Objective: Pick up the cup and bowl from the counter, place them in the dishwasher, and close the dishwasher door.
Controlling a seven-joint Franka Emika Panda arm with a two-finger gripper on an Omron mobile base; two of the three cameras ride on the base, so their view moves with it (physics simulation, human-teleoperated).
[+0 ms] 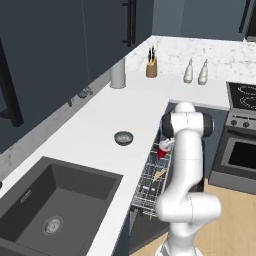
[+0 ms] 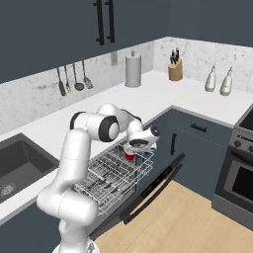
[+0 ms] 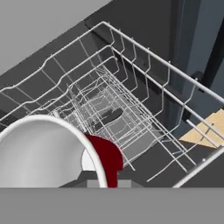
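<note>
Cup (image 2: 129, 156) hangs clamped in the tool (image 2: 132, 148), above the pulled-out wire rack (image 2: 111, 180) of the dishwasher (image 2: 148, 190); bowl (image 1: 123, 138) rests on the tabletop (image 1: 95, 125), near its front edge.

A grey bowl (image 1: 123, 138) sits on the white counter (image 1: 90, 130) at mid-frame, just left of the counter's edge. Right of it, the wire rack (image 1: 152, 182) of the dishwasher (image 1: 145, 220) is pulled out below the edge, and a red cup (image 1: 162, 151) shows at the rack's upper end, close beside the white arm (image 1: 187, 170). A dark sink (image 1: 50, 205) fills the lower left. A grey cylinder (image 1: 118, 73), knife block (image 1: 151, 66) and two bottles (image 1: 195, 72) stand along the top.
</note>
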